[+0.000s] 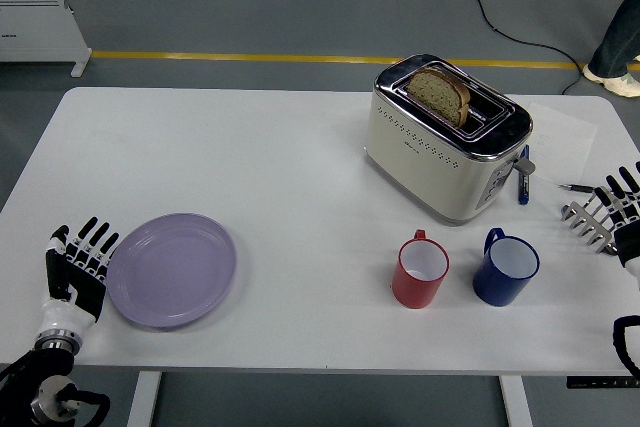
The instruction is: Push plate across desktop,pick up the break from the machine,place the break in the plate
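A lilac plate [172,268] lies flat on the white table [270,167] near its front left. My left hand [77,265] stands upright with fingers spread, pressed against the plate's left rim. A cream and chrome toaster [446,138] stands at the back right with a slice of brown bread [439,94] sticking up from its slot. My right hand [622,209] rests open at the table's right edge, holding nothing.
A red mug [420,270] and a blue mug [505,267] stand in front of the toaster. A blue pen [522,176] lies right of the toaster. A metal rack [589,222] sits by my right hand. A person's leg shows at the top right.
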### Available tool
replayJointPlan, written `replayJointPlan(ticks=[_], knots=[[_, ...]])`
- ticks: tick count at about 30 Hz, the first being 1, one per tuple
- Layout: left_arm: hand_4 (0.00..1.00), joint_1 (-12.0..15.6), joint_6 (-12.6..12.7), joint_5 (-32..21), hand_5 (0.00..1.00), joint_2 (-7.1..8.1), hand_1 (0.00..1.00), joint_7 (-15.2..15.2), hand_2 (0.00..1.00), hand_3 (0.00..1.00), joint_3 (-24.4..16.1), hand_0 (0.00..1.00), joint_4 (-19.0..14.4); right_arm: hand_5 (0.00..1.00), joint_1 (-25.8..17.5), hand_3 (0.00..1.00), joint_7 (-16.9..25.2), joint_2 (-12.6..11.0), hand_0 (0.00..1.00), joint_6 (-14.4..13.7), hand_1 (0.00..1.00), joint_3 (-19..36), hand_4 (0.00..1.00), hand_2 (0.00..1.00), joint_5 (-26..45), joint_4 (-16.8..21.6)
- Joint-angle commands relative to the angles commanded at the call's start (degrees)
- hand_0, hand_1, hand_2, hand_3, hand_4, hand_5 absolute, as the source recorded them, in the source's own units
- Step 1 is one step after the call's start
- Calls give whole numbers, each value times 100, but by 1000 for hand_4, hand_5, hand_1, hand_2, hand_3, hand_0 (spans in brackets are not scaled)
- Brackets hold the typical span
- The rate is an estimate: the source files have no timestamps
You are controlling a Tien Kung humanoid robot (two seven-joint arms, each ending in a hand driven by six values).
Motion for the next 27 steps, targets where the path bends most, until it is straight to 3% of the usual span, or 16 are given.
replayJointPlan(ticks=[27], knots=[[577,-326,-294,-675,998,0,811,-157,829,786,1049,802,292,484,76,702,11,14,699,-1,681,-19,515,699,8,3]])
